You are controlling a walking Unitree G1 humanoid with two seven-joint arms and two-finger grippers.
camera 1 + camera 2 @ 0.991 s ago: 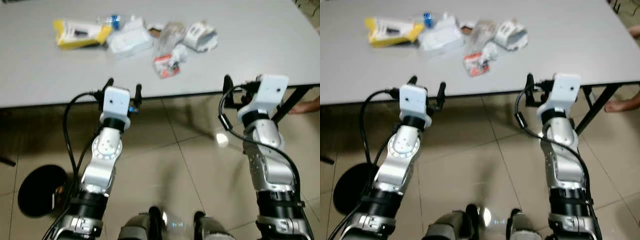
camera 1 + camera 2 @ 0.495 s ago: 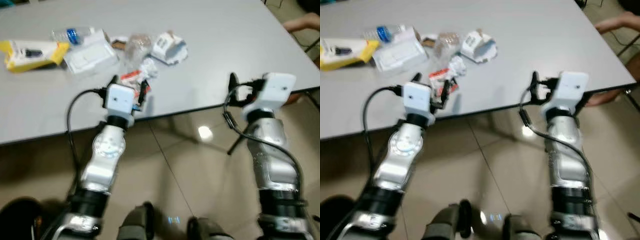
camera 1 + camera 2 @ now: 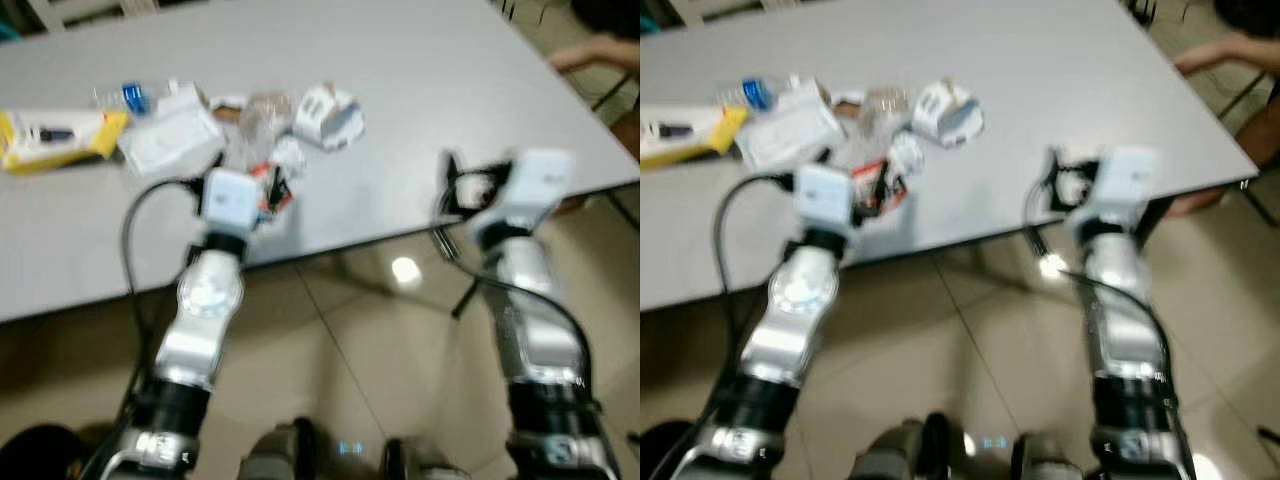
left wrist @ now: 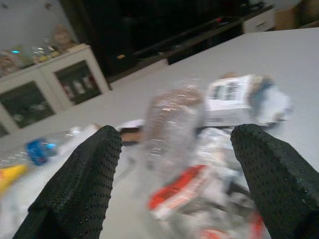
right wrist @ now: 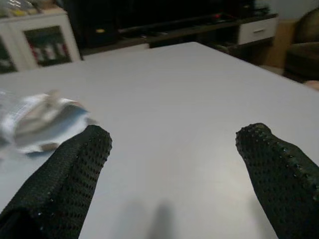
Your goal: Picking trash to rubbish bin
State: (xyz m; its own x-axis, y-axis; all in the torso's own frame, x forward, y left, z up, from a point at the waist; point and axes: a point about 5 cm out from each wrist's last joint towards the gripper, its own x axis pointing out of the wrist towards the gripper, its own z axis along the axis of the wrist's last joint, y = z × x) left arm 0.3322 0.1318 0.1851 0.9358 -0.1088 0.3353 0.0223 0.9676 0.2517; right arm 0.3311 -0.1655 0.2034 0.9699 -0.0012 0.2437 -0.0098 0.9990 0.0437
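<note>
The trash lies in a loose heap near the tabletop's (image 3: pixel 420 90) far left part: a red-and-white wrapper (image 4: pixel 180 191), a crumpled clear plastic bottle (image 4: pixel 172 122), a white crushed carton (image 3: pixel 327 112), a flat white packet (image 3: pixel 168 141) and a yellow package (image 3: pixel 55 137). The left gripper (image 4: pixel 174 164) hovers over the near edge with its fingers spread wide, the red wrapper and a clear plastic bag framed between them. The right gripper (image 5: pixel 174 164) is likewise released over bare tabletop. All of it looks light, thin and crushable; the wrapper will likely crumple and slip, so pinching it across a raised fold seems safest.
</note>
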